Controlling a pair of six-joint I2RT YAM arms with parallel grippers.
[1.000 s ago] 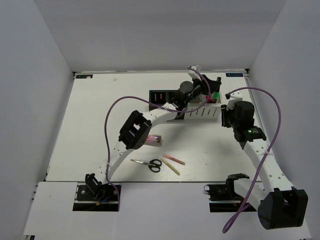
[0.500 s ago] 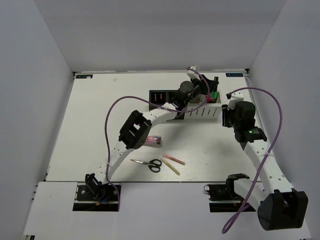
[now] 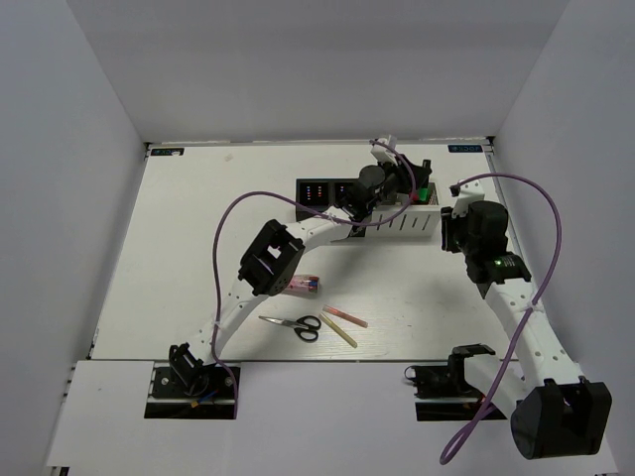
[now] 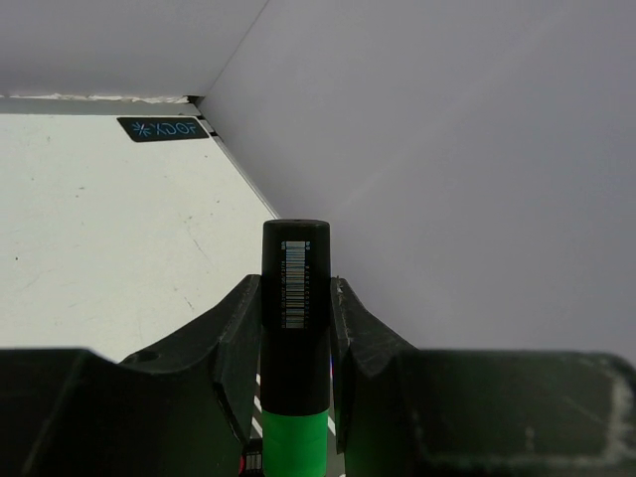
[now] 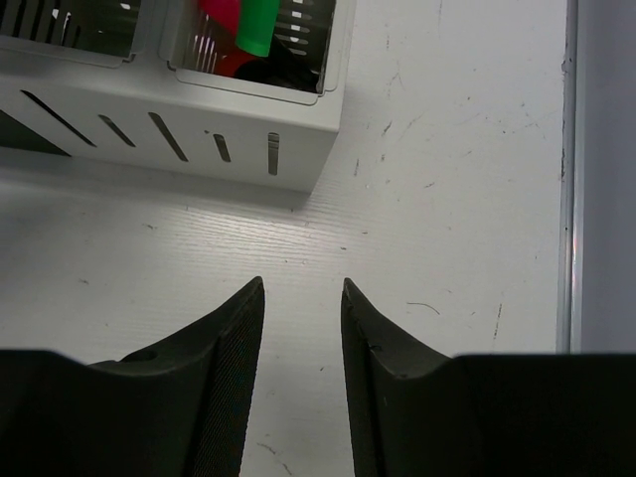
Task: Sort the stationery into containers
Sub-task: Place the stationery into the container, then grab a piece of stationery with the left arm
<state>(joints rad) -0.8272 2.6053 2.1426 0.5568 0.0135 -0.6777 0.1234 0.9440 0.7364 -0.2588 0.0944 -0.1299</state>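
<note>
My left gripper (image 4: pixel 295 283) is shut on a black marker with a green cap (image 4: pixel 295 338), held upright with the cap end down. From above, the left gripper (image 3: pixel 415 180) hangs over the right end of the containers (image 3: pixel 402 224). The white end bin (image 5: pixel 199 129) shows the green cap (image 5: pixel 258 25) at its mouth beside a pink-red item (image 5: pixel 221 12). My right gripper (image 5: pixel 303 285) is open and empty, over bare table just near that bin; in the top view the right gripper (image 3: pixel 451 226) is at the bin's right. On the table lie a pink tube (image 3: pixel 305 283), scissors (image 3: pixel 296 324) and thin sticks (image 3: pixel 344 317).
Two black bins (image 3: pixel 316 190) form the left part of the row. The right wall and the table's edge strip (image 5: pixel 568 169) run close to my right gripper. Purple cables (image 3: pixel 230 213) loop above both arms.
The left arm has shifted slightly over the bins, still holding the marker. The right arm has barely moved.
</note>
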